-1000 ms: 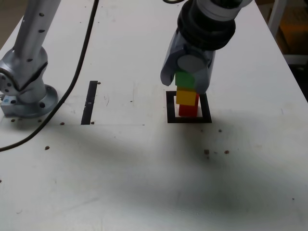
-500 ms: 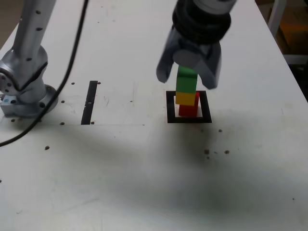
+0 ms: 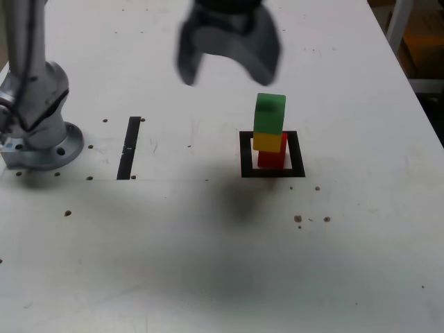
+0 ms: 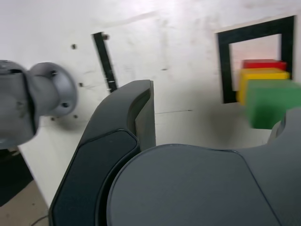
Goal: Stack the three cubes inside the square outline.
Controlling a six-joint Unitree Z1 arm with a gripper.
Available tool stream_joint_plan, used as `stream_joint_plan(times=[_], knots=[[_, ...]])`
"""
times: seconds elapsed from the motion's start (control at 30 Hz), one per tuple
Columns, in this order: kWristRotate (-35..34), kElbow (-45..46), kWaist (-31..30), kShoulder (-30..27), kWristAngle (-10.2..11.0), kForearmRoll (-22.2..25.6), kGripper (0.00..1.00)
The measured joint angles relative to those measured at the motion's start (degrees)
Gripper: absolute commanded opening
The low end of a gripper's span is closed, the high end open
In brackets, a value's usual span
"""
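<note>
A stack of three cubes stands inside the black square outline (image 3: pixel 244 154): the red cube (image 3: pixel 272 159) at the base, the yellow cube (image 3: pixel 269 141) on it, the green cube (image 3: pixel 270 113) on top. My gripper (image 3: pixel 229 68) hangs open and empty above the table, up and toward the exterior view's left of the stack, clear of it. In the wrist view the green cube (image 4: pixel 270 102), yellow cube (image 4: pixel 261 75) and red cube (image 4: pixel 263 64) show inside the outline (image 4: pixel 225 66), beside one dark finger (image 4: pixel 136 117).
The arm's grey base (image 3: pixel 35 125) sits at the exterior view's left edge. A narrow black strip (image 3: pixel 130 147) lies on the white table between base and outline. Small dark specks (image 3: pixel 298 219) dot the tabletop in front.
The gripper went from shut on the green cube to open, then rose and moved toward the exterior view's left. The green cube stays on the stack.
</note>
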Motion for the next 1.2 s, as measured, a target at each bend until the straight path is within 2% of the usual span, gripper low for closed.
stream_joint_plan(times=[0.33,0.47,0.73,1.03,1.2], knots=[[1.22,18.56,1.04,-13.48,-2.56,-3.77,0.99],[1.30,29.91,2.71,-15.52,-5.56,-12.93,0.99],[1.32,46.23,3.73,-15.24,-8.51,-27.10,1.00],[1.50,51.08,4.65,-14.34,-8.68,-32.35,1.00],[1.18,50.03,4.66,-14.25,-7.87,-32.79,1.00]])
